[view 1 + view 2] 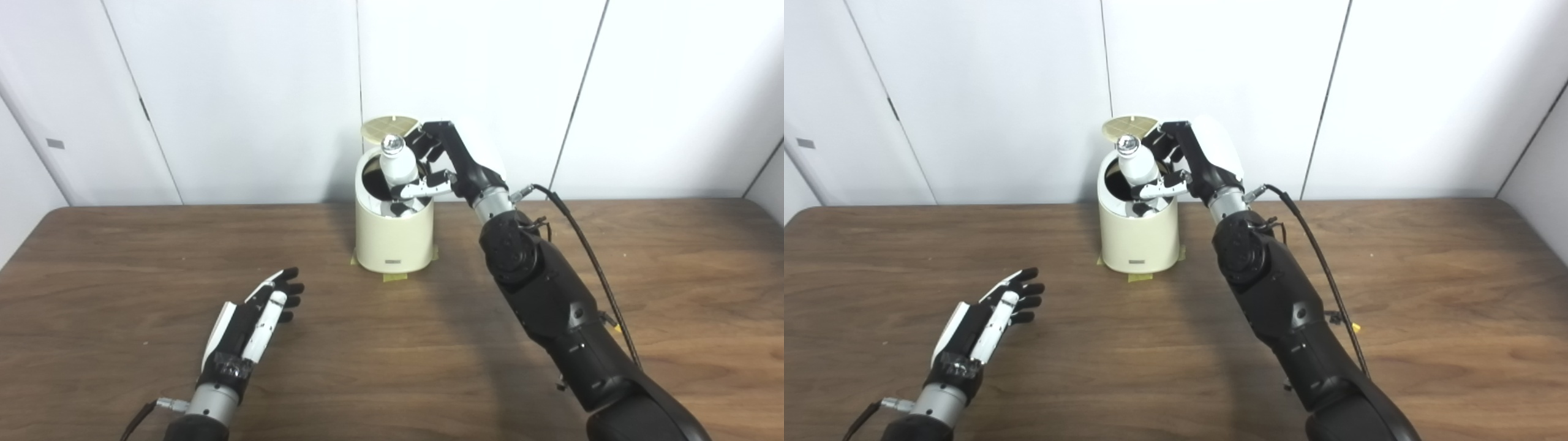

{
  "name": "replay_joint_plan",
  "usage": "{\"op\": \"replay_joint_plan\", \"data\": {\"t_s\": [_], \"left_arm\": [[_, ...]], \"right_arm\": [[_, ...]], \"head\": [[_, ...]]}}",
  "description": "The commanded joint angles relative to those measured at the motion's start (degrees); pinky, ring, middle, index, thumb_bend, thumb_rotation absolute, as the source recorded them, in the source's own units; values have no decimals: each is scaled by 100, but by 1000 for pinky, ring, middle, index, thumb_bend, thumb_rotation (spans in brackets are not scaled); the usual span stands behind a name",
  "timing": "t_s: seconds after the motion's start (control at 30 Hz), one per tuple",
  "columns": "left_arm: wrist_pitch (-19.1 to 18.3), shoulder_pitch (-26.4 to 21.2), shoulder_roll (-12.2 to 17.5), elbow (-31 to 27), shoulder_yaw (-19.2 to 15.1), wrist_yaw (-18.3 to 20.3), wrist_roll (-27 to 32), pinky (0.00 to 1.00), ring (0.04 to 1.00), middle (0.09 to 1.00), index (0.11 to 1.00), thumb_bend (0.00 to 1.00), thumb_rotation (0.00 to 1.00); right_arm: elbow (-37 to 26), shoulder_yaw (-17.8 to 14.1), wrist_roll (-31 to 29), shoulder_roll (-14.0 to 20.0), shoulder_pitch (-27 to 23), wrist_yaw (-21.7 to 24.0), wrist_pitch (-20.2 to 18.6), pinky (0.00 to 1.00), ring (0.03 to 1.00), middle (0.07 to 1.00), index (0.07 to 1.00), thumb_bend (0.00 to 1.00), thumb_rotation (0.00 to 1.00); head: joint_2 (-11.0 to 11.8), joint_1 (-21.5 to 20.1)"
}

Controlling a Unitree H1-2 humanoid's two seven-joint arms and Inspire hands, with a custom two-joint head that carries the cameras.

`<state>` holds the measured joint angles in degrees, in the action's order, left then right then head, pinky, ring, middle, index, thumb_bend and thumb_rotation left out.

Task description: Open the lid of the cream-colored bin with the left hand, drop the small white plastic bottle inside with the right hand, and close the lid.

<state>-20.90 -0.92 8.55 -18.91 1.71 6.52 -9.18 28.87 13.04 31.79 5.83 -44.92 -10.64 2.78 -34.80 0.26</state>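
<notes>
At 12 o'clock on the table (122,257) you've got the bin (394,242), lid (389,126) flipped up behind it. Your right hand (446,165) is over the opening, fingers wrapped around the bottle (398,168), tilted, bottom end inside the rim. Your left hand (254,318) sits at 7 o'clock, well apart from the bin, fingers stretched out and holding nothing.

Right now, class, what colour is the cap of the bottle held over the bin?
Shiny silver; the bottle itself is white. Clearest in the left eye view.
</notes>
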Motion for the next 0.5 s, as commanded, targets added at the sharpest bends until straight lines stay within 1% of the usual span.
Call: {"op": "replay_joint_plan", "data": {"t_s": [0.0, 0.07, 0.1, 0.17, 0.2, 0.23, 0.3, 0.4, 0.47], "left_arm": [[186, -128, 42, -193, -5, -52, -32, 810, 828, 836, 911, 434, 967], [179, -127, 24, -195, -22, -56, 1, 807, 825, 835, 913, 433, 962], [172, -128, 20, -197, -23, -58, -1, 808, 823, 834, 912, 438, 954], [197, -131, 36, -191, -5, -54, -29, 805, 819, 832, 911, 443, 960], [208, -131, 37, -185, -7, -49, -18, 798, 817, 833, 911, 440, 964], [216, -129, 37, -182, -9, -46, -10, 797, 816, 833, 912, 421, 966], [229, -128, 31, -167, -22, -43, 19, 799, 819, 835, 915, 401, 968], [206, -131, 32, -172, -14, -54, -12, 803, 823, 839, 915, 421, 961], [195, -130, 35, -181, -7, -57, -34, 823, 824, 833, 912, 421, 971]], "right_arm": [[-204, -11, 9, 54, -264, -21, 31, 509, 566, 495, 492, 531, 2], [-215, 4, 33, 58, -264, -7, 3, 512, 582, 499, 490, 530, 3], [-214, 10, 42, 60, -266, -4, -6, 524, 599, 579, 493, 527, 83], [-204, 12, 48, 57, -268, -4, -27, 536, 617, 635, 495, 525, 124], [-203, 14, 53, 58, -268, -6, -33, 543, 628, 656, 593, 741, 110], [-200, 17, 58, 60, -267, -9, -38, 547, 635, 669, 634, 817, 105], [-198, 29, 78, 70, -263, -14, -54, 555, 648, 689, 681, 881, 106], [-205, 34, 85, 80, -252, -14, -62, 559, 657, 702, 701, 899, 111], [-223, 38, 97, 83, -242, -11, -82, 559, 661, 707, 704, 903, 112]], "head": [[-7, -1], [-16, 3], [-17, 1], [-15, 0], [-15, 0], [-15, 0], [-15, 0], [-15, 0], [-15, 0]]}}
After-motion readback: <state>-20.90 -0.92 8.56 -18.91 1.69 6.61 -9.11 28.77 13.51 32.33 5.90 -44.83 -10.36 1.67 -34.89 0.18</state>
